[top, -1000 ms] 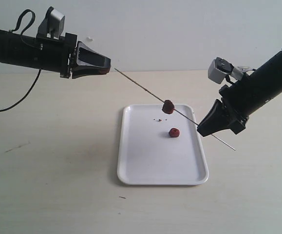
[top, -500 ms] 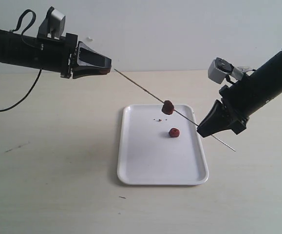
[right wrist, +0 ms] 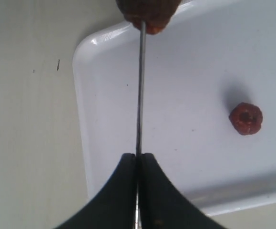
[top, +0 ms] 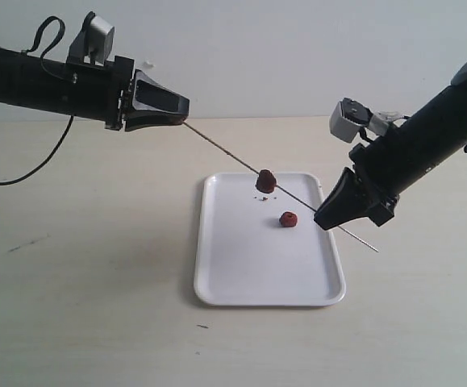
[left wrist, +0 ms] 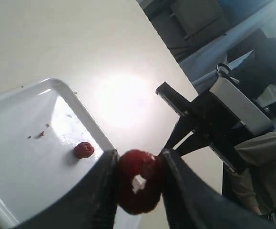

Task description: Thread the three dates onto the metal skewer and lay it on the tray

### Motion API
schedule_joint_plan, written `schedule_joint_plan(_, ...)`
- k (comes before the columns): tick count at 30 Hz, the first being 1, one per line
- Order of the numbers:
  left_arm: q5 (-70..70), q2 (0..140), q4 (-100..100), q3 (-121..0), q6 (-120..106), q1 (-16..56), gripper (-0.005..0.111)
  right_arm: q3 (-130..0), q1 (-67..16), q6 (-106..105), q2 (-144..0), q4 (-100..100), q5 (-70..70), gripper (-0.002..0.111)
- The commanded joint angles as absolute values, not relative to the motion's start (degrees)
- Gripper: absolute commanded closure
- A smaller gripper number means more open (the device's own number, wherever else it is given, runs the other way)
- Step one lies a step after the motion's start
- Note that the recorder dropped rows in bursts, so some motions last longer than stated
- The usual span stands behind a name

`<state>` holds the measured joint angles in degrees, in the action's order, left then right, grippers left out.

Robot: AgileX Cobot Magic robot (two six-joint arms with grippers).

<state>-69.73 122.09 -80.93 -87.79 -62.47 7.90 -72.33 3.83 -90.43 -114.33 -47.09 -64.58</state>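
My left gripper (top: pixel 186 109) is shut on one date (left wrist: pixel 138 183), a dark red fruit with a pale hole in its middle, clamped between both fingers. My right gripper (top: pixel 320 219) is shut on the metal skewer (top: pixel 225 151), which slants up from it to the left gripper's tips. A second date (top: pixel 265 181) is threaded on the skewer above the tray (top: pixel 249 266). The third date (top: pixel 288 218) lies loose on the tray. In the right wrist view the skewer (right wrist: pixel 139 86) runs from my shut right gripper (right wrist: pixel 138 155) to the threaded date (right wrist: pixel 149 12).
The white tray lies on a pale wooden tabletop (top: pixel 80 266). A few dark crumbs (top: pixel 262 197) sit on the tray near the loose date. A black cable (top: pixel 23 169) trails from the left arm. The skewer's short tail (top: pixel 364 243) pokes past the right gripper.
The right gripper has moved left with the skewer, carrying the threaded date left. The left gripper has edged right, and the skewer's end now meets its tips.
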Motion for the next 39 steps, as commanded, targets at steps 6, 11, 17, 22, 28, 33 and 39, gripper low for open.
schedule_joint_plan(6, -70.0, 121.4, -81.2, -88.1, -62.7, 8.1, 0.075, -72.4, 3.7, -91.8, -114.1, -53.5, -63.0, 0.108)
schedule_joint_plan(11, -70.0, 121.4, -81.2, -88.1, -62.7, 8.1, 0.075, -72.4, 3.7, -91.8, -114.1, -53.5, -63.0, 0.108)
schedule_joint_plan(17, -70.0, 121.4, -81.9, -88.1, -62.9, 8.3, 0.075, -72.4, 3.7, -91.8, -114.1, -53.5, -64.9, 0.108)
schedule_joint_plan(22, -70.0, 121.4, -82.2, -88.1, -63.6, 10.7, 0.075, -72.4, 3.7, -91.8, -114.1, -55.8, -64.7, 0.108)
schedule_joint_plan(28, -70.0, 121.4, -83.3, -88.1, -65.8, 13.7, 0.075, -72.4, 3.7, -91.8, -114.1, -55.7, -64.7, 0.108)
schedule_joint_plan(33, -70.0, 121.4, -83.4, -88.1, -65.8, 15.8, 0.075, -72.4, 3.7, -92.3, -114.1, -56.6, -64.7, 0.108)
schedule_joint_plan(39, -70.0, 121.4, -82.9, -88.1, -66.0, 16.1, 0.075, -72.4, 3.7, -92.9, -114.1, -58.3, -64.7, 0.108)
